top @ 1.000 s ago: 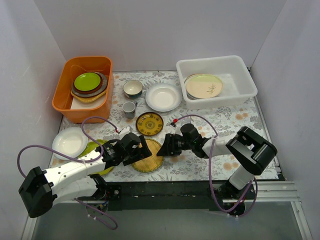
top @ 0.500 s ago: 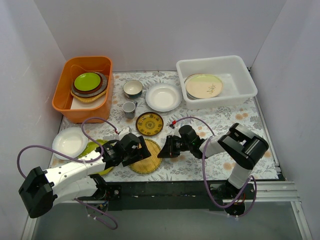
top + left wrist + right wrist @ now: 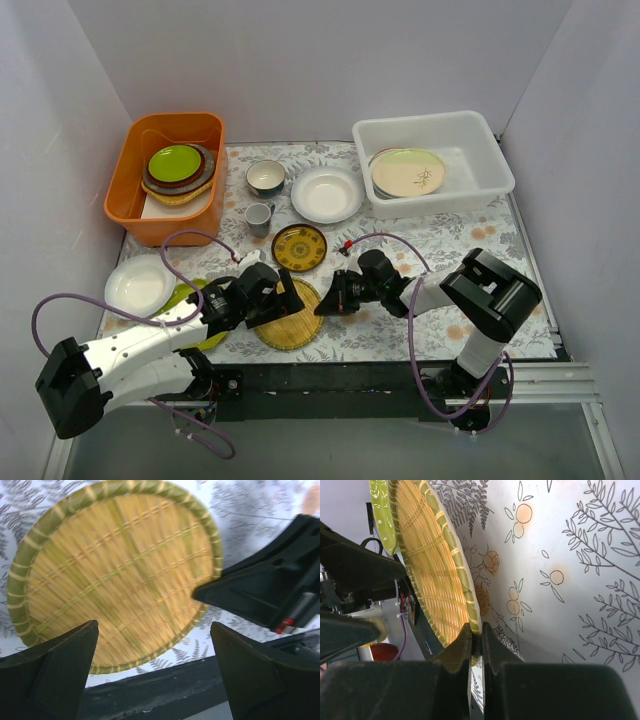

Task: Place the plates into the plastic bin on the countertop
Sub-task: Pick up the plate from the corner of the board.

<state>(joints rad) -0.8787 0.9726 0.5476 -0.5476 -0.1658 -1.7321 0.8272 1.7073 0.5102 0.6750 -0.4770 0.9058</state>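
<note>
A woven-straw yellow plate [image 3: 288,318] lies on the leaf-printed countertop [image 3: 440,250] near the front edge. My right gripper [image 3: 323,304] is shut on its right rim, which sits pinched between the fingers in the right wrist view [image 3: 476,630], the plate [image 3: 430,570] tilted up. My left gripper [image 3: 268,300] hovers open over the plate's left side; its fingers straddle the near rim [image 3: 154,630] without touching the plate [image 3: 110,565]. The white plastic bin [image 3: 440,206] at the back right holds a cream leaf-sprig plate [image 3: 410,172].
On the cloth lie a white plate [image 3: 326,194], a small brown-and-yellow plate [image 3: 299,247], another white plate [image 3: 138,284] and a lime dotted plate [image 3: 184,296] under the left arm. A teal-lined bowl [image 3: 266,177] and grey cup [image 3: 259,217] stand beside the orange tub [image 3: 150,228] of stacked plates.
My right gripper has closed onto the straw plate's right rim. The plate has shifted slightly and the left gripper has barely moved, still open.
</note>
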